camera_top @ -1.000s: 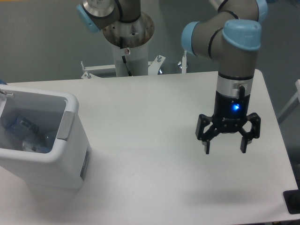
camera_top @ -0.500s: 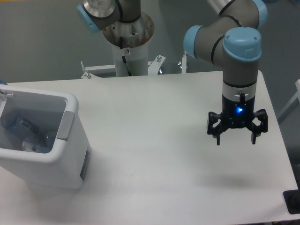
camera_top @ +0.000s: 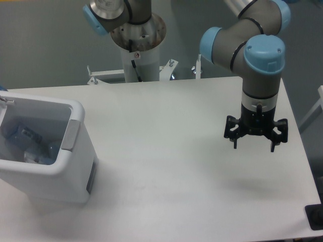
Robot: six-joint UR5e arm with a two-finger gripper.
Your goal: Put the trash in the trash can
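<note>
Camera view showed the gripper (camera_top: 254,146) released, empty, above the table (camera_top: 166,131) — trash (camera_top: 31,143) lay inside the trash can (camera_top: 70,138).

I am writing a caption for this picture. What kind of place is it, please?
Probably a robotics lab or test cell, not a home. A UR5e arm with an open gripper hangs over a bare white table, a second robot base stands behind, and a white trash can serves as prop.
</note>
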